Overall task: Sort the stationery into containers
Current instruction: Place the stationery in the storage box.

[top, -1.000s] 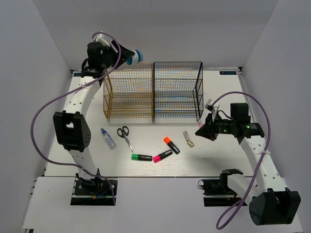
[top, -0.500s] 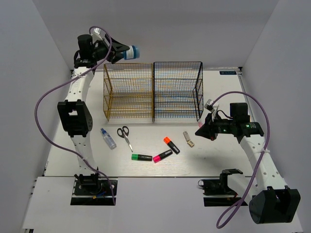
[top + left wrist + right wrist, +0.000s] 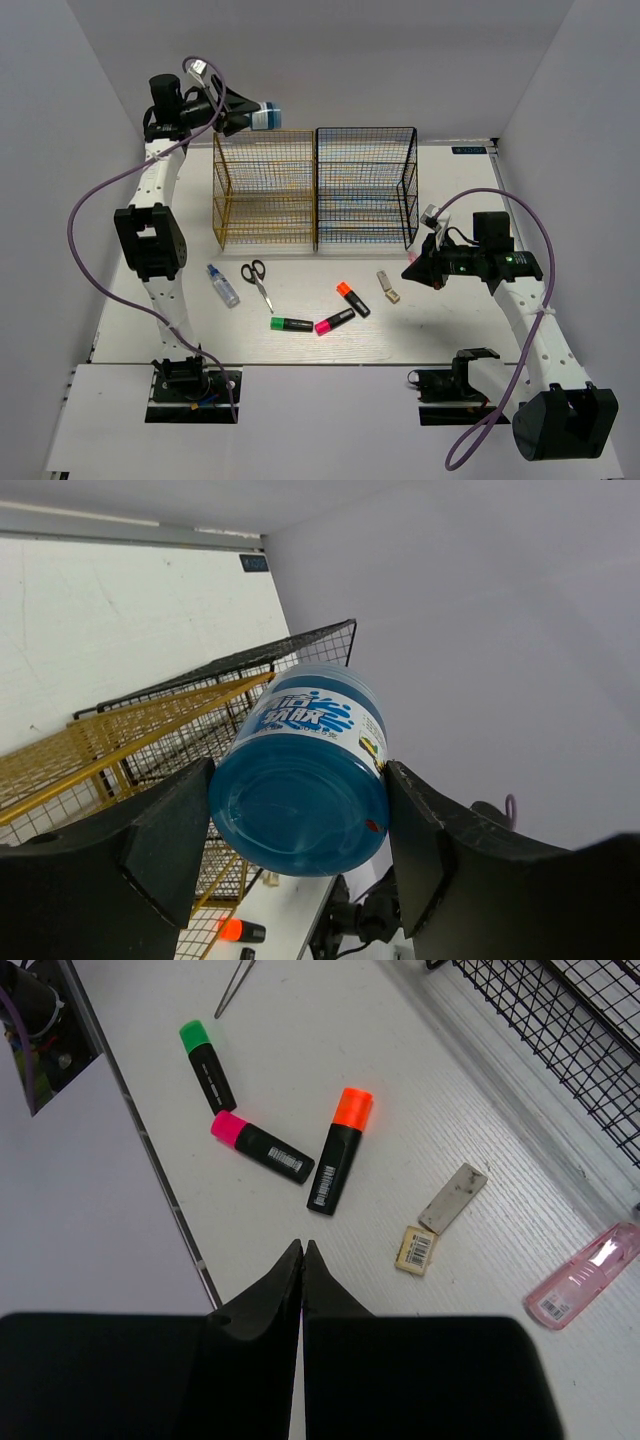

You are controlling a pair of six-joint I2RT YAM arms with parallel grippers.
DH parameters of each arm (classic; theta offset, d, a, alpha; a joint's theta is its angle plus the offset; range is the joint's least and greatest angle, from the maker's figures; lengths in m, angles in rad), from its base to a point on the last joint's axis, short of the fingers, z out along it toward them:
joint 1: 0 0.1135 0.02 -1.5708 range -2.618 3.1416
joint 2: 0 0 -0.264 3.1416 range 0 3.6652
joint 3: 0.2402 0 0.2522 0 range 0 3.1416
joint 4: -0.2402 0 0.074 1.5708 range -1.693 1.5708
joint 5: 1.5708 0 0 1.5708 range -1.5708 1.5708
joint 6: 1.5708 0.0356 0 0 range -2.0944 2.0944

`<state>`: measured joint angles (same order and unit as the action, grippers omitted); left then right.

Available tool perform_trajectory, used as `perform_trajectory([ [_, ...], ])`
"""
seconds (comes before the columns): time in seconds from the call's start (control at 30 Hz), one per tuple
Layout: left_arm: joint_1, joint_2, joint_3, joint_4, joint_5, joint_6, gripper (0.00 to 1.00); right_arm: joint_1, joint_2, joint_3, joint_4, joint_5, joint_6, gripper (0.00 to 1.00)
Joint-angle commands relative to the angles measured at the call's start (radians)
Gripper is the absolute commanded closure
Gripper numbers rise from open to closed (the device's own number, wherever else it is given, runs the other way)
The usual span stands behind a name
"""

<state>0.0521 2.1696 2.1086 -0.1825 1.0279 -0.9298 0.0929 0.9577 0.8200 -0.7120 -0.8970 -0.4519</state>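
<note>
Left pincer [image 3: 297,832] wide, gripping blue tub [image 3: 305,770]; right pincer [image 3: 301,1252] closed, empty

Only the blade tips of the scissors [image 3: 233,988] enter the right wrist view, the handles cut off at the top edge; the pink piece [image 3: 585,1278] runs off at right. In the left wrist view, fingers [image 3: 130,865] of the left hand [image 3: 298,775] cover the flanks of the blue tub [image 3: 300,820], its label print sharp enough to read. From above, the beige pieces [image 3: 389,286] are too small to identify.
</note>
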Motion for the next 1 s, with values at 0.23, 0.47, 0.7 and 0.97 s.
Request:
perform_trajectory([
  [0.23,-0.026,-0.123,0.011,-0.346,-0.038,0.319,1.0,-0.002,-0.007,0.001,-0.018,-0.029,-0.019,0.97],
  [0.47,-0.046,-0.131,0.037,-0.443,-0.163,0.43,1.0,-0.004,-0.007,0.002,-0.032,-0.037,-0.03,0.97],
  [0.7,-0.084,-0.128,0.047,-0.472,-0.245,0.477,1.0,-0.004,-0.01,0.004,-0.034,-0.039,-0.033,0.97],
  [0.97,-0.092,-0.128,0.05,-0.471,-0.267,0.474,1.0,-0.004,-0.014,0.004,-0.038,-0.042,-0.039,0.97],
])
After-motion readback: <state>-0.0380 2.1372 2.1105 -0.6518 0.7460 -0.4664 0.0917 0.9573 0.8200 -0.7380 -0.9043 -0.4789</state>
